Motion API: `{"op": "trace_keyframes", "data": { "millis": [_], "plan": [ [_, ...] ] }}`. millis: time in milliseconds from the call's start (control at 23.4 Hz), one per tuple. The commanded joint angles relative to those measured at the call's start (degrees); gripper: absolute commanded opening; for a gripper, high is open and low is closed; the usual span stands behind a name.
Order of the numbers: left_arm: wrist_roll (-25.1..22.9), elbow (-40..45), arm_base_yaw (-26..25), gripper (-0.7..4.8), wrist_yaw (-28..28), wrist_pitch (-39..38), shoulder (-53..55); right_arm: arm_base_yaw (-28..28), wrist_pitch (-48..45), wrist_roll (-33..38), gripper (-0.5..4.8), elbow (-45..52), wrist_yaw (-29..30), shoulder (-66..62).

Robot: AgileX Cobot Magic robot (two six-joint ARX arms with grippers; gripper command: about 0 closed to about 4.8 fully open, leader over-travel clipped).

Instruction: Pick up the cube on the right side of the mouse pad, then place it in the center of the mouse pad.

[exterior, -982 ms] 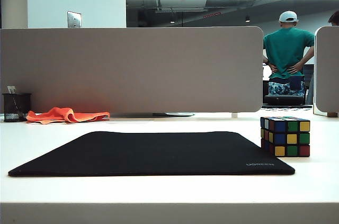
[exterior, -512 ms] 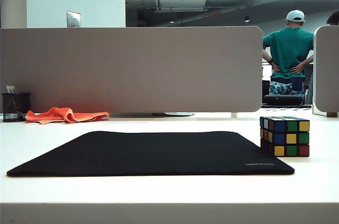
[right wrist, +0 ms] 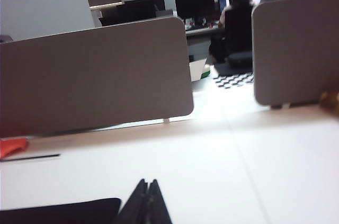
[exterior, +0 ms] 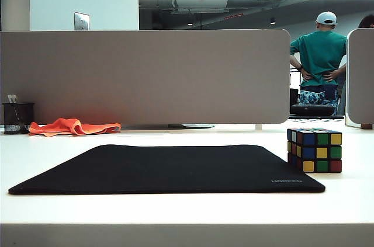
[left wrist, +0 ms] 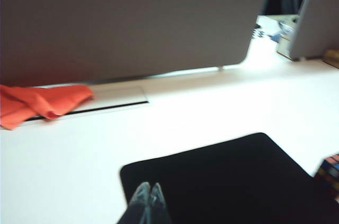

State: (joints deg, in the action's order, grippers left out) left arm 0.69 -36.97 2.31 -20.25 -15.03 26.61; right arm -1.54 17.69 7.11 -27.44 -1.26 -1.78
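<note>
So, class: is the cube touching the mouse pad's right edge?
Touching. The exterior view shows no strip of white table between the cube and the mouse pad. Both grippers, left and right, are shut and away from the cube.

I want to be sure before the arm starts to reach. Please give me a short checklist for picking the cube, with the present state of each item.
1. Cube stands on the table, right of the mouse pad, off it: ok.
2. Centre of the mouse pad is bare: ok.
3. Right gripper open for the grasp: not ok, fingers shut together.
4. Left gripper holds nothing, shut over the pad's corner: ok.
5. Cube visible in the right wrist view: not ok.
6. Orange cloth far from the path: ok.
</note>
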Motion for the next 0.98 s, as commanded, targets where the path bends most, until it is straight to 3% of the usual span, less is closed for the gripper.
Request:
{"op": "trace_keyframes", "data": {
  "millis": [43,171,427,982],
  "plan": [
    [-0.7,-4.42,1.77,-0.06,-2.36,-1.22,4.37,0.0,0.87,-6.25,-0.04,-3.34,0.13,-2.14],
    [-0.7,-7.63,3.34,-0.05,-5.31,-1.66,8.59,-0.02,1.86,-6.45,-0.04,-5.7,0.11,-4.81],
    [-1.57,-14.38,6.88,-0.06,-5.29,-7.58,16.46,-0.02,6.34,-5.2,-0.04,-12.9,0.15,-15.67],
    [-3.48,-14.93,11.54,-0.05,-5.07,-13.27,18.05,4.09,17.49,-3.78,-0.04,-26.6,-0.81,-38.16]
  ]
}}
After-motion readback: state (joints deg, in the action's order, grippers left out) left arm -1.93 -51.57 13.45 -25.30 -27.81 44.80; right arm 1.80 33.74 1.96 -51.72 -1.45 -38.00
